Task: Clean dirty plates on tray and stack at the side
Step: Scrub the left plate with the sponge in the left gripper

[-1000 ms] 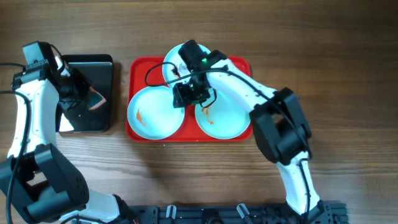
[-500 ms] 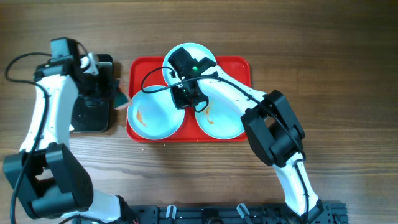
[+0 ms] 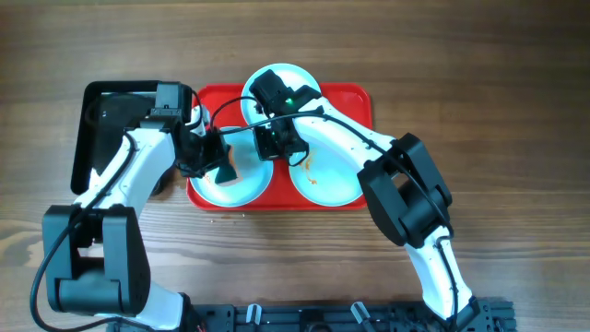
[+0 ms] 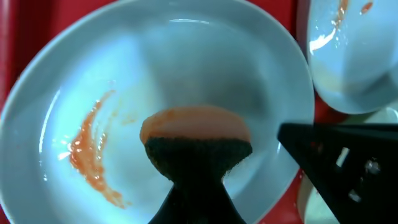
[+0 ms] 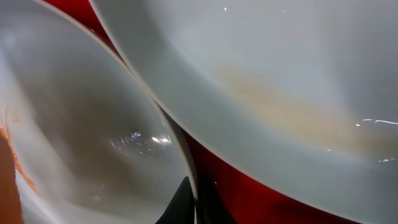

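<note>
- The black tray [image 3: 111,97] lies at the far left, just beside the red tray [image 3: 355,97]; nothing on it concerns this step.
- My left gripper [image 3: 214,161] is clamped on a sponge [image 4: 196,140], scouring side toward the fingers, orange face toward the plate.
- The sponge hangs over the middle of the left plate [image 3: 241,184], which sits at the near left of the red tray. Whether it touches the surface I cannot tell.
- An orange smear [image 4: 93,158] lies on that plate, apart from the sponge.
- My right gripper [image 3: 277,143] is closed, pinching what appears to be the right rim of the left plate to steady it.
- The far plate [image 3: 300,78] sits at the far middle of the red tray, partly under my right arm.
- The right plate [image 3: 336,180] sits at the near right and also carries orange marks.
- Step in hand, as I judge it: wiping the first plate; none is stacked at the side yet.
- Next move calls for pressing the sponge down and sweeping it across the smear while the right grip holds the rim against sliding.
</note>
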